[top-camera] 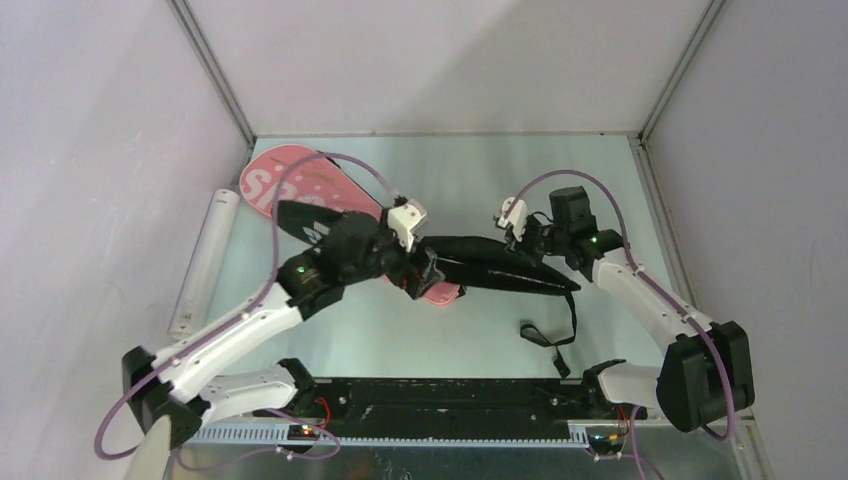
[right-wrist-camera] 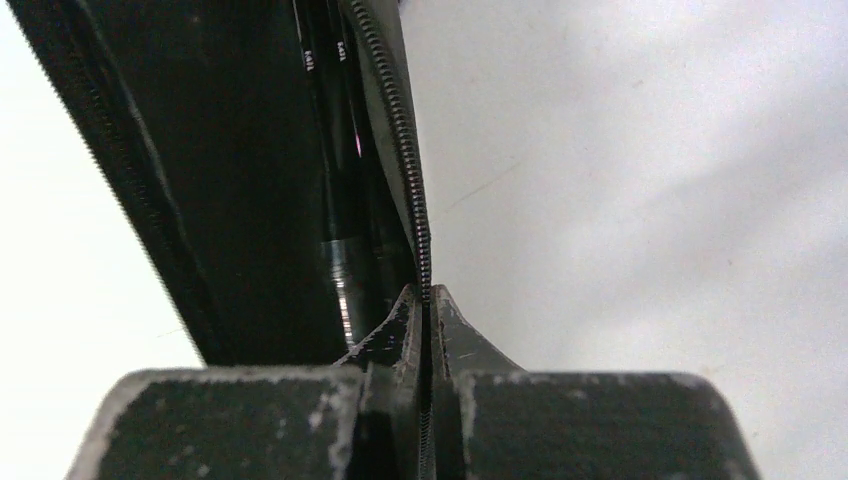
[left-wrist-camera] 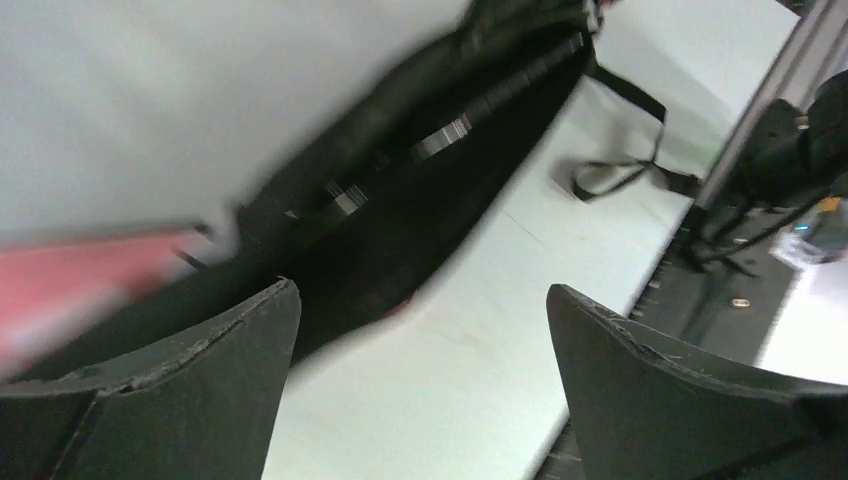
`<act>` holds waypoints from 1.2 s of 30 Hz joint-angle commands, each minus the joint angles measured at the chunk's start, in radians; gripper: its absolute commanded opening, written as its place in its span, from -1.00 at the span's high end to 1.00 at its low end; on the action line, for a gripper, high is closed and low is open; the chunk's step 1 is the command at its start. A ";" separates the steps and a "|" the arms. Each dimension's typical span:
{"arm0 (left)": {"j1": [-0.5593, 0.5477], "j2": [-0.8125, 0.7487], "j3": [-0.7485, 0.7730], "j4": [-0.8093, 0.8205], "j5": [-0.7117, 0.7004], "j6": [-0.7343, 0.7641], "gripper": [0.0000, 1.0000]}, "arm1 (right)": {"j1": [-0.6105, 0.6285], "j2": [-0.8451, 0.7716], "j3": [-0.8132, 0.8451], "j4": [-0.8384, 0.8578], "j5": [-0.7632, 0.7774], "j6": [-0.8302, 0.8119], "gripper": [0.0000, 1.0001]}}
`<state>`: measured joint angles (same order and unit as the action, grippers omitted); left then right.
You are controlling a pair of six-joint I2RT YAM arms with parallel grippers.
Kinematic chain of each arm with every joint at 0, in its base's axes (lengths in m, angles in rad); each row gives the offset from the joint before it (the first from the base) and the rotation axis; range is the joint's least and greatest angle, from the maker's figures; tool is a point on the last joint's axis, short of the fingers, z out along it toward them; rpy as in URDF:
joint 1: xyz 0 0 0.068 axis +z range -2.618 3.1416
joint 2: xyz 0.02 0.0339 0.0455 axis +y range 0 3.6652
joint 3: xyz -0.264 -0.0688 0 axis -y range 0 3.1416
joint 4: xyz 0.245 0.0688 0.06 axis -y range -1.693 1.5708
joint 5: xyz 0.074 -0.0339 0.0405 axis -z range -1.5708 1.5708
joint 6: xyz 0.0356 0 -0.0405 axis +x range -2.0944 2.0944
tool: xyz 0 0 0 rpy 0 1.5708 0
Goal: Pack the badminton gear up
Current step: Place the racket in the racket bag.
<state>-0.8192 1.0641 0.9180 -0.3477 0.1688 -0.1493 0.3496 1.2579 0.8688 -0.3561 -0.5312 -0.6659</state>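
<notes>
My left hand [left-wrist-camera: 420, 295] is spread wide with nothing between its fingers, hovering over the middle of the black bag [top-camera: 505, 268]. My right hand [right-wrist-camera: 421, 297] is pinched tight on that bag's zipper [right-wrist-camera: 405, 150] along its far edge. The black bag lies mid-table [top-camera: 620, 180], overlapping the pink bag [top-camera: 290, 180]. The white tube [top-camera: 205, 262] lies along the table's left edge.
</notes>
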 commanded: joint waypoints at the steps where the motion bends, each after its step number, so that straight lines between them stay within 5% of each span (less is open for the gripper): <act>1: 0.074 -0.136 0.135 -0.031 -0.001 0.601 -0.99 | -0.040 -0.065 0.006 -0.037 -0.208 -0.158 1.00; 4: 0.238 -0.128 0.246 -0.192 0.207 0.863 -1.00 | -0.071 -0.061 0.009 -0.070 -0.227 -0.152 1.00; 7: 0.392 -0.031 0.507 -0.560 0.354 1.149 -0.99 | -0.111 -0.024 0.038 -0.107 -0.240 -0.139 1.00; 10: 0.478 0.055 0.685 -0.872 0.353 1.371 -1.00 | -0.144 0.024 0.078 -0.184 -0.280 -0.151 1.00; 12: 0.487 0.059 0.662 -1.015 0.270 1.474 -1.00 | -0.156 0.067 0.111 -0.237 -0.281 -0.163 1.00; 17: 0.489 -0.046 0.412 -1.026 0.131 1.645 -0.99 | -0.209 0.187 0.219 -0.360 -0.277 -0.169 1.00; 26: 0.488 -0.221 0.078 -0.880 0.301 1.495 -0.99 | -0.302 0.349 0.384 -0.496 -0.289 -0.103 1.00; 36: 0.354 -0.301 -0.077 -0.745 0.354 1.305 -1.00 | -0.307 0.605 0.701 -0.806 -0.292 -0.092 1.00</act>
<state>-0.3859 0.7723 0.8719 -1.1904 0.4725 1.2713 0.0509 1.7824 1.4460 -1.0138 -0.8154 -0.7849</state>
